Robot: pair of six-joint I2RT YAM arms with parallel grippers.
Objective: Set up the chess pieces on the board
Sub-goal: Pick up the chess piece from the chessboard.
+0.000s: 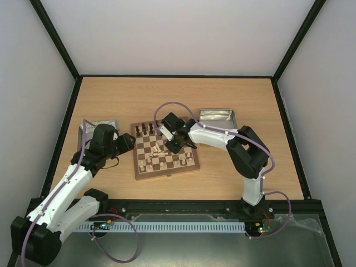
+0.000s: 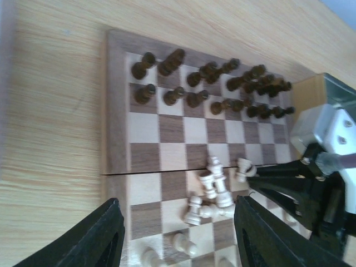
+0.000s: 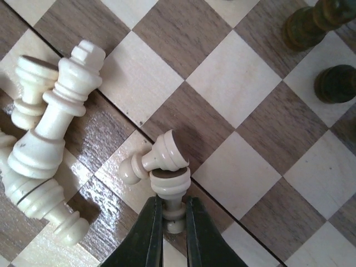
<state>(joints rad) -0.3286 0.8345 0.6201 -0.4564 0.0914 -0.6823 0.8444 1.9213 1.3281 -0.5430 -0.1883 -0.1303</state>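
Closest to the right wrist camera, the right pincer (image 3: 173, 217) has its two dark fingers pressed together on the thin neck of a pale pawn (image 3: 170, 182). This pawn lies on its side on the board (image 1: 167, 173), near the middle. A second pawn (image 3: 151, 158) also lies on its side, and it touches the base of the gripped one.

I think the grip is the main risk. The neck is narrow and rounded, so the pawn may turn or slip out when it is lifted. The second pawn may then be pushed and roll across the squares. On the left of them is a heap of fallen pale pieces (image 3: 50, 128), a tall one among them. A wide sideways movement could hit this heap and scatter it. The dark chessmen (image 2: 211, 72) stand on the far rows, well apart, so they seem less in danger.

The left pincer (image 2: 178, 222) hovers just beside the left edge of the board, about halfway up. Its jaws are wide apart and hold nothing. A few pale pieces (image 2: 183, 243) stand upright on the near rows close by, and a careless descent there could knock them over.
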